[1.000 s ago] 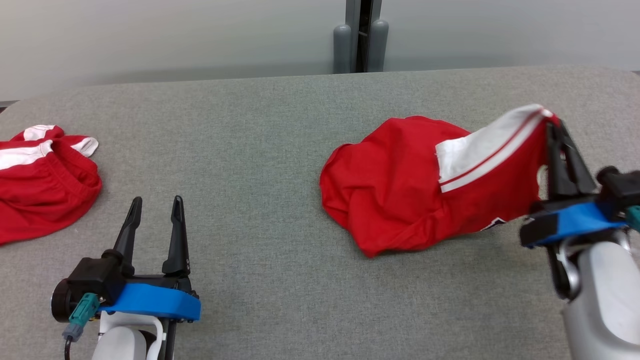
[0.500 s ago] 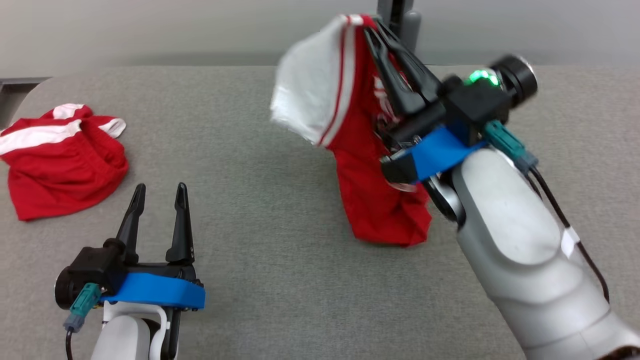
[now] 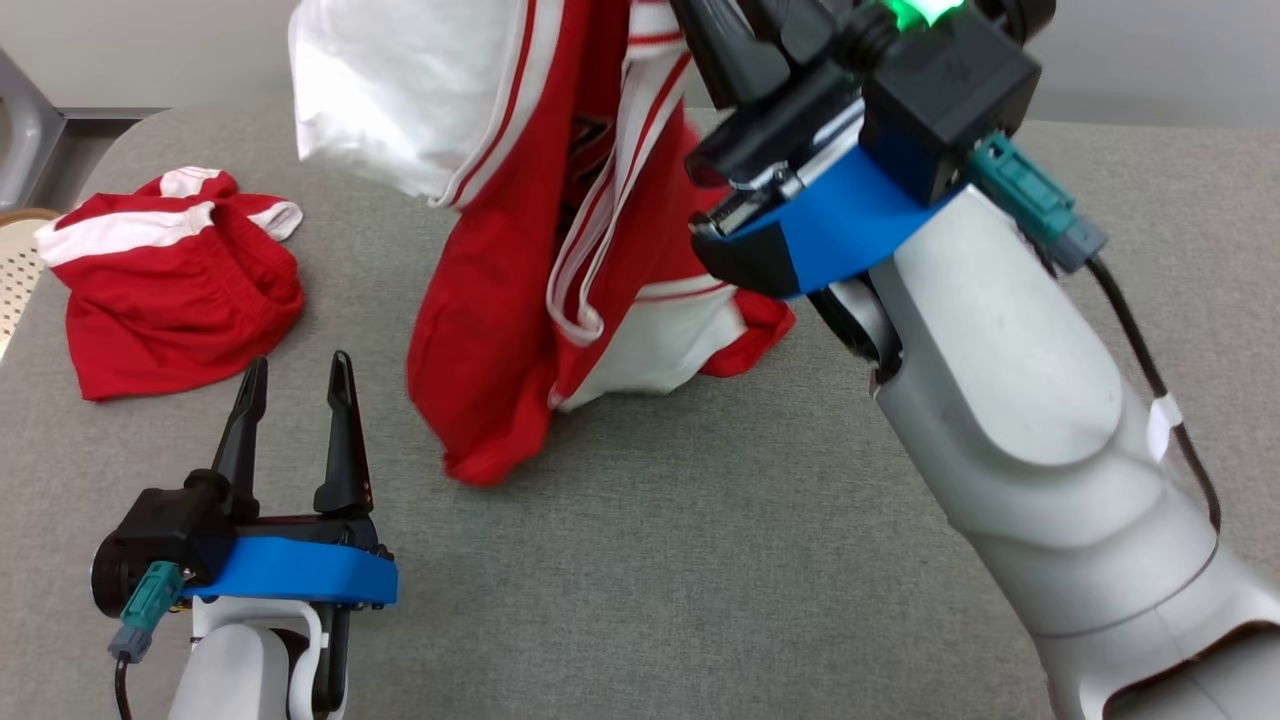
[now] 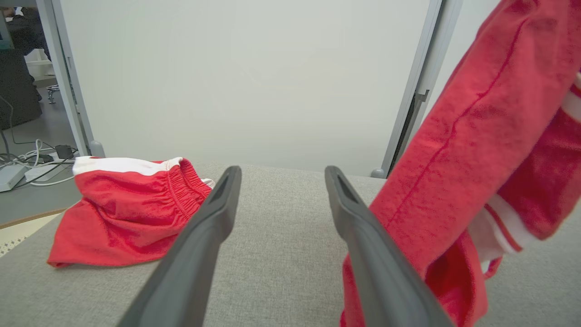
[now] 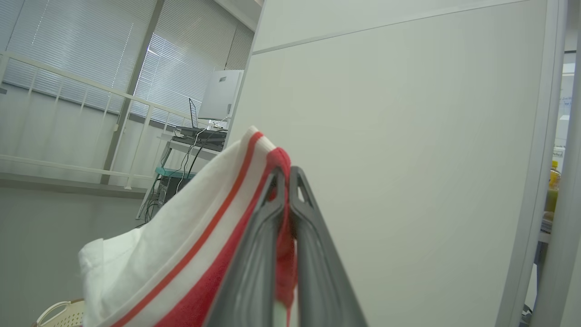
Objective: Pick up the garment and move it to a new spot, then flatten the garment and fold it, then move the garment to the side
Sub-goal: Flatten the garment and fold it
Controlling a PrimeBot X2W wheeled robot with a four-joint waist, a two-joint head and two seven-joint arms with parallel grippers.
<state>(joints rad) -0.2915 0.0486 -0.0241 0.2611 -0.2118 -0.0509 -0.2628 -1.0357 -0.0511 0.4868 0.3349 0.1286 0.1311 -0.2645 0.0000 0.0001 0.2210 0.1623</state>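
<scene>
The garment (image 3: 500, 330) hangs with its long axis close to upright above the tabletop (image 3: 700, 560). Its top edge is bunched high over the tabletop's middle and its lower end points down at the grey cloth surface. The bottom hem reaches the tabletop, though I cannot tell whether it rests there or only brushes it.

It is red knit with broad white panels and thin red-and-white stripes along the edges, and a dark printed mark sits partly hidden in a fold. The cloth is twisted and doubled over itself. One white flap billows out to my left near the top, and a white panel shows low down beside the red hem.

My right tool (image 5: 286, 175) is pinched tight on a red fold at the garment's top edge, its two fingers pressed together with cloth between them. My right forearm (image 3: 1010, 400) slants up from the tabletop's near right side, the fingers aimed up and away from me. A green light (image 3: 915, 10) glows on the wrist.

My left tool (image 3: 297, 360) sits low over the tabletop's near left side, fingers level and pointing away, spread wide around nothing. The garment hangs just beside its right finger. A pair of red shorts (image 3: 180, 290) lies crumpled on the tabletop's far left.
</scene>
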